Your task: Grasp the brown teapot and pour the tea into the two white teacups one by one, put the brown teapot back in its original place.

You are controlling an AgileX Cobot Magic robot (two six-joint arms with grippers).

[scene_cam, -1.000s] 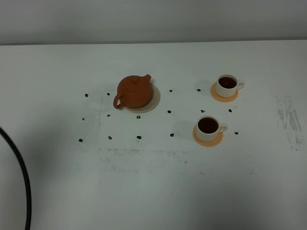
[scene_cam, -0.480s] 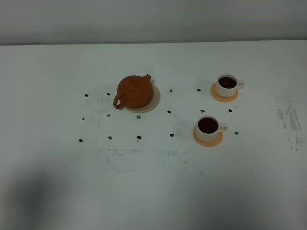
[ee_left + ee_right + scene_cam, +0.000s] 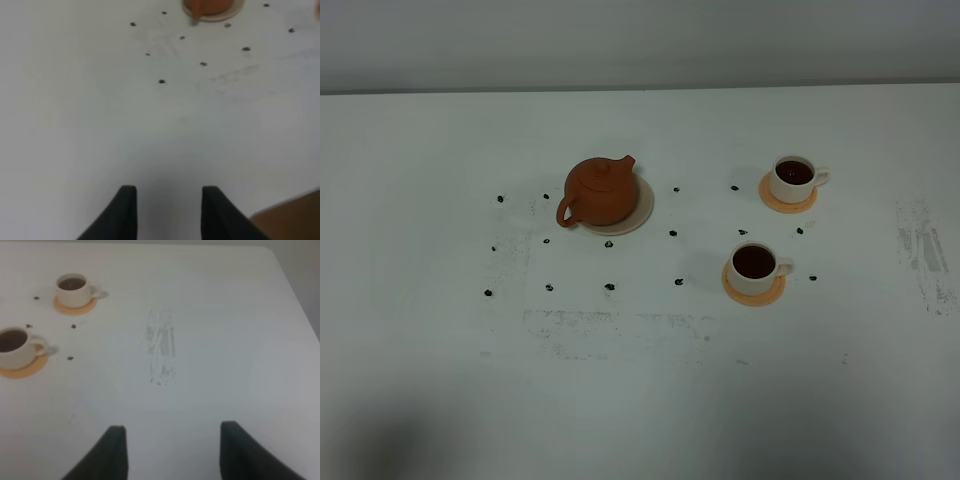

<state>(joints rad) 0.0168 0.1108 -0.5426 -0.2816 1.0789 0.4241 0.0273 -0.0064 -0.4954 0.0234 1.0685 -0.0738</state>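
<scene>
Teapot (image 3: 599, 190) on saucer (image 3: 638, 212), mid-table (image 3: 640, 380)

On the bench (image 3: 440, 380) stand 1 brown teapot (image 3: 598, 190), 1 cream saucer (image 3: 641, 211) under it, 2 white teacups, one at 3 o'clock of the pot (image 3: 793, 177) and one at 4 o'clock (image 3: 755, 263), both holding dark tea. There are 2 orange coasters (image 3: 786, 203) (image 3: 752, 290), 1 beneath each cup. About 14 small black marks (image 3: 609, 287) dot the surface.
</scene>
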